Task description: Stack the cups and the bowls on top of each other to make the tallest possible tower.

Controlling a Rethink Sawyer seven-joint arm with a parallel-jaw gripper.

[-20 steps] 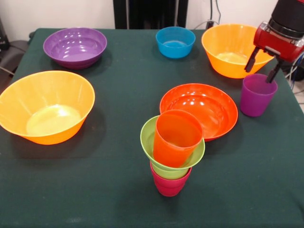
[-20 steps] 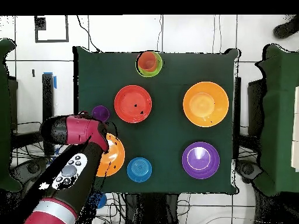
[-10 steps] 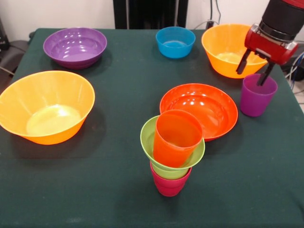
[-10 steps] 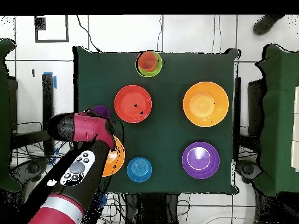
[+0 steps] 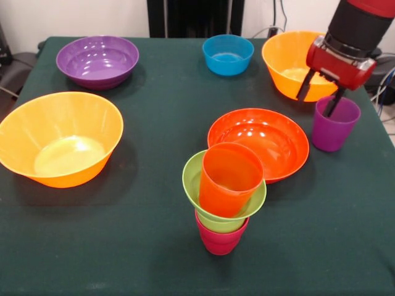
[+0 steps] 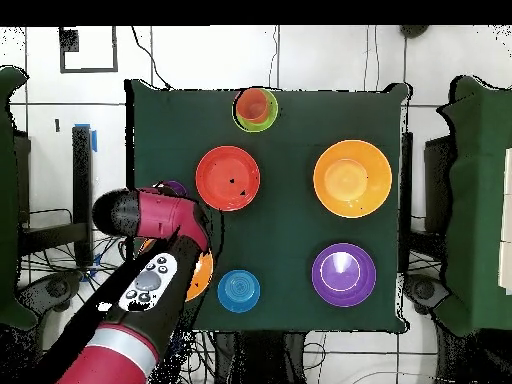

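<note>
Stacked pieces form the tower at the near middle of the green table: a crimson cup at the bottom, a small lime green bowl on it, and an orange-red cup leaning in the bowl. Just behind it sits the red-orange bowl. The purple cup stands upright to the right, near the table's right edge. The gripper hangs over it with its fingers spread wide, one dark finger reaching down inside the cup's mouth and the other outside its left wall, nothing held. The red and black arm slants down from the upper right. One large orange bowl sits at the far right, partly behind the gripper, the blue bowl at the far middle, the purple bowl at the far left, and the second large orange bowl at the left.
</note>
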